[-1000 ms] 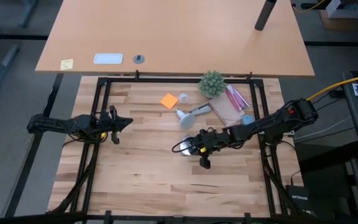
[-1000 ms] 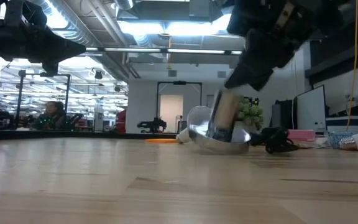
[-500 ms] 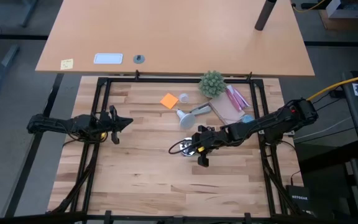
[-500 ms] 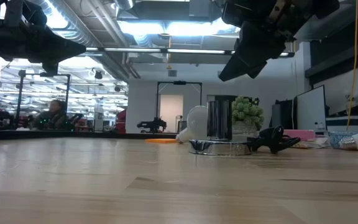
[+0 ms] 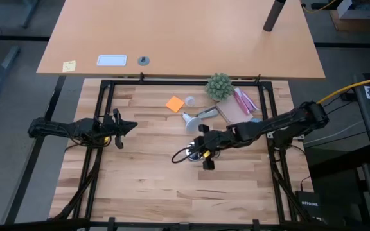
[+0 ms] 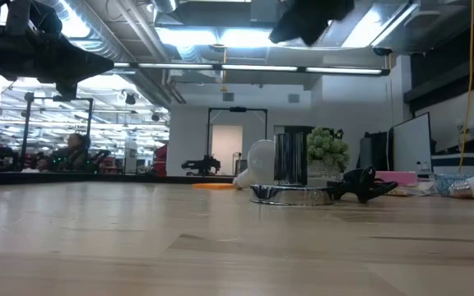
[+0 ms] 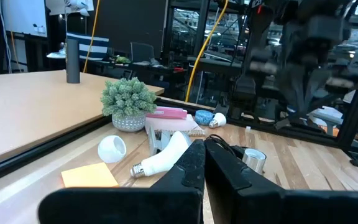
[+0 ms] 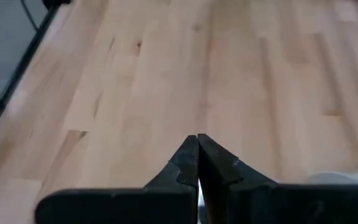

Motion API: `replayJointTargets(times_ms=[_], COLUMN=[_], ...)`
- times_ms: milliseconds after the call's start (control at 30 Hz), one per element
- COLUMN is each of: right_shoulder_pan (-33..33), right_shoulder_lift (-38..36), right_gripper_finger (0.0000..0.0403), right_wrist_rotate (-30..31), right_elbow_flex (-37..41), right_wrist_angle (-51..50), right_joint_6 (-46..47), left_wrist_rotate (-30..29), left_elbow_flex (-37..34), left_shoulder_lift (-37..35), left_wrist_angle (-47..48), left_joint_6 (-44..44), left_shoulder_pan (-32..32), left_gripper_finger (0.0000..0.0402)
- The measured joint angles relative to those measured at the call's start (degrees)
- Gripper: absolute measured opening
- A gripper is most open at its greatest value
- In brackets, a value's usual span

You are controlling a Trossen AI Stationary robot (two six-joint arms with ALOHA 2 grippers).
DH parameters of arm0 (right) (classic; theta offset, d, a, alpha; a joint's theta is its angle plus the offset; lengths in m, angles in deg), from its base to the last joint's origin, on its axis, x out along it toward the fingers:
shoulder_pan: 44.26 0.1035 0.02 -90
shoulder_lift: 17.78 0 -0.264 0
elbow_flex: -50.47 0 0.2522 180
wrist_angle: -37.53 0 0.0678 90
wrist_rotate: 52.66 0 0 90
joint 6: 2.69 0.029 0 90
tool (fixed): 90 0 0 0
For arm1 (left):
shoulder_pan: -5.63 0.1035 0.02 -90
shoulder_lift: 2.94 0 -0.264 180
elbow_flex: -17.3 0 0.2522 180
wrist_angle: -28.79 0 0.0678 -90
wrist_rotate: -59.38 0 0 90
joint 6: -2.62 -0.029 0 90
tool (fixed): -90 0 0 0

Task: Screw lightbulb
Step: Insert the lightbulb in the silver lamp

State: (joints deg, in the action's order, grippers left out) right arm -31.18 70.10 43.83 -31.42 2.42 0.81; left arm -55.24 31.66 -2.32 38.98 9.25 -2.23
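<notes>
The white lightbulb (image 5: 187, 119) lies on its side on the table, also seen in the left wrist view as the lightbulb (image 7: 169, 152) and low down as the lightbulb (image 6: 260, 161). Just nearer stands a dark socket (image 6: 290, 158), upright on a silver disc base (image 5: 194, 154) that lies flat, with a black cord beside it. My right gripper (image 5: 196, 147) hangs shut well above the socket, touching nothing; it shows as the right gripper (image 8: 197, 138) and at the low view's top as the right gripper (image 6: 290, 29). My left gripper (image 5: 132, 126) waits shut at the table's left, seen as the left gripper (image 7: 204, 144).
Behind the bulb are a small plant (image 5: 219, 86), an orange note (image 5: 175, 103), a small white cup (image 5: 189, 101), a pink box (image 5: 239, 106) and a grey oblong piece (image 5: 207, 114). A black frame (image 5: 105, 90) borders the table. Bare wood lies toward the near edge.
My right gripper has risen from the socket, staying shut and rolling as it went up. The silver base, tipped up on one side a second ago under the gripper, has dropped back flat on the table, with the socket upright.
</notes>
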Motion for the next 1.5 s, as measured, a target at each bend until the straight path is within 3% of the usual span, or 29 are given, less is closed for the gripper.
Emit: replayJointTargets(times_ms=[200,400,600,767,1000,1100,1300,1500], right_shoulder_pan=[0.0,0.01,0.0,0.0,0.0,0.0,0.0,0.0], right_shoulder_lift=[0.0,0.0,-0.02,-0.07,-0.07,-0.07,-0.07,-0.07], right_gripper_finger=[0.0007,0.0006,0.0006,0.0006,0.0006,0.0006,0.0006,0.0006], right_wrist_rotate=[6.92,12.55,16.43,19.54,23.4,24.62,26.2,27.42], right_elbow_flex=[-11.16,-20.46,-28.04,-30.94,-31.35,-31.35,-31.35,-31.35], right_wrist_angle=[-16.17,-31.5,-41.07,-44.53,-52.14,-57.16,-64.69,-65.56], right_joint_6=[-1.19,-1.24,-0.37,-0.31,-0.78,-0.76,2.93,4.03], left_wrist_rotate=[0.01,0.0,-0.07,-0.07,-0.02,0.04,0.11,0.24], left_elbow_flex=[0.0,-0.01,-0.02,-0.02,-0.02,-0.02,0.37,8.23], left_shoulder_lift=[0.02,0.01,0.0,0.02,0.0,0.65,10.22,29.5], left_wrist_angle=[-0.02,-0.19,-0.55,-6.74,-18.11,-20.2,-31.09,-49.28], left_joint_6=[0.2,6.48,10.47,11.09,4.98,8.39,17.03,7.98], left_shoulder_pan=[-0.02,0.01,0.04,0.04,0.09,0.09,0.09,0.09], left_gripper_finger=[0.0001,0.0001,0.0001,0.0001,0.0001,0.0001,0.0001,0.0001])
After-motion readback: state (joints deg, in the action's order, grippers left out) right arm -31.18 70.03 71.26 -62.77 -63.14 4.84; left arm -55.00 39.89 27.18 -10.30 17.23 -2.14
